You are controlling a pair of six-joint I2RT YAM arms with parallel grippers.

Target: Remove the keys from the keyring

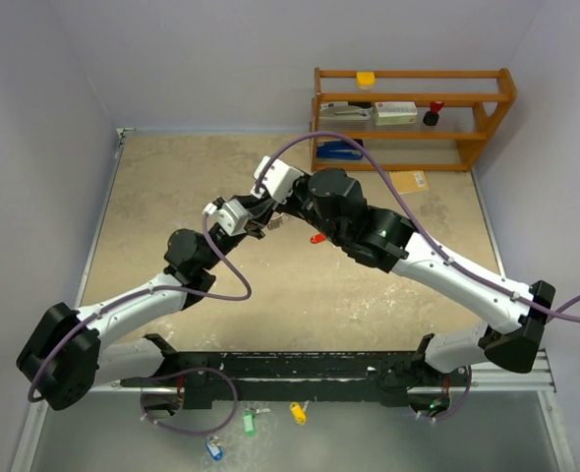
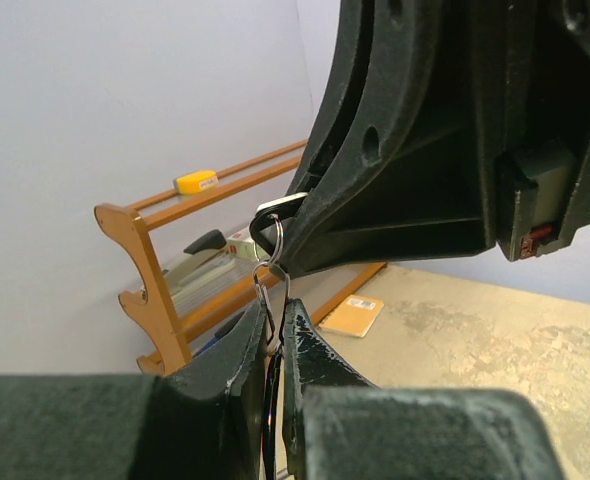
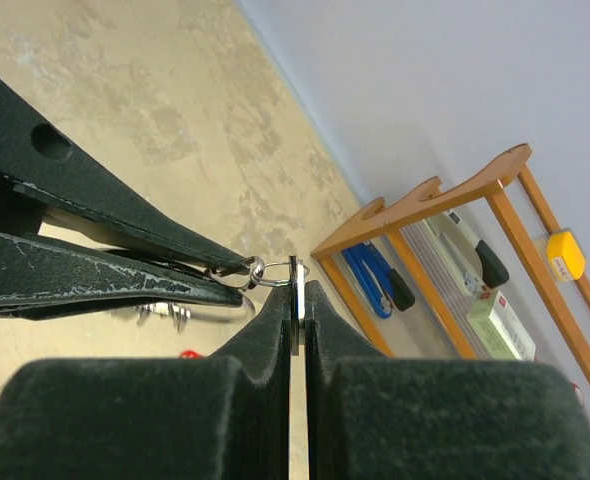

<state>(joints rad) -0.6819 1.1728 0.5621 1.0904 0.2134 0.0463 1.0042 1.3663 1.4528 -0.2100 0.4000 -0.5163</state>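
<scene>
My two grippers meet above the middle of the table. My left gripper [image 1: 256, 226] [image 2: 275, 305] is shut on the thin silver keyring [image 2: 272, 262], which also shows in the right wrist view [image 3: 267, 272]. My right gripper [image 1: 280, 214] [image 3: 297, 285] is shut on a flat silver-and-black key [image 3: 295, 300] seen edge-on, threaded on that ring. A few small silver keys [image 3: 165, 312] hang blurred under the left fingers [image 3: 125, 235]. A red-tagged key [image 1: 317, 238] seems to lie on the table under the right arm; it also shows in the right wrist view [image 3: 188, 354].
A wooden shelf [image 1: 413, 118] stands at the back right with a blue stapler [image 1: 341, 149], boxes and a yellow item [image 1: 366, 79]. An orange notebook [image 1: 408, 180] lies before it. Green [image 1: 249, 423], yellow [image 1: 297, 413] and blue [image 1: 213, 450] tagged keys lie by the arm bases.
</scene>
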